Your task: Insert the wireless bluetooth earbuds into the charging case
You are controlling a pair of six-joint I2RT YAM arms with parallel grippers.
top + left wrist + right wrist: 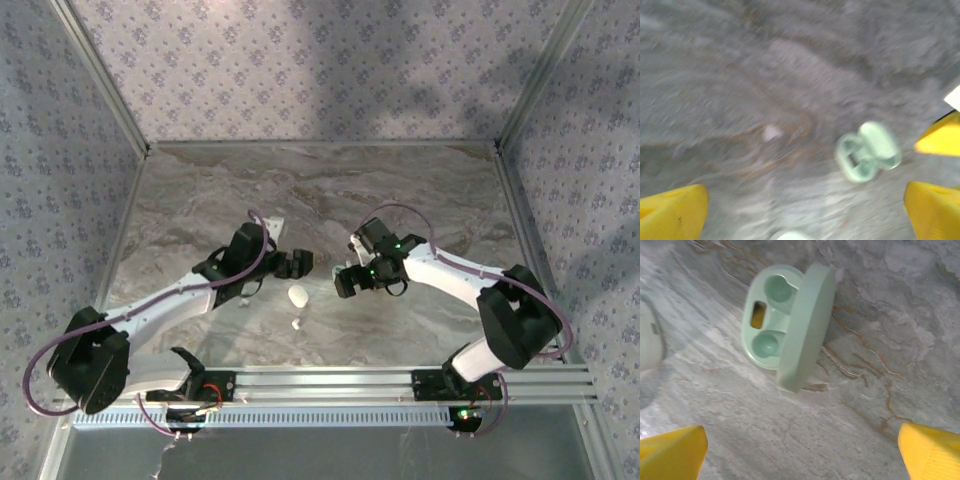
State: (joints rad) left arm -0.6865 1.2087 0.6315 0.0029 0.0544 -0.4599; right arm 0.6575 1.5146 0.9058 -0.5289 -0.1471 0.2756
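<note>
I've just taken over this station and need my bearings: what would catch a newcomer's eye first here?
The pale green charging case lies open on the marble table under the right wrist camera, its lid up and both wells empty. In the top view a white oval case lies mid-table, with a tiny whitish bit, likely an earbud, just nearer the bases. Both pairs of jaws stand open and empty.

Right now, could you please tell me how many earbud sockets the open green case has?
2, both in the green case: the upper socket above the slot, the lower socket below it. Both look empty.
</note>
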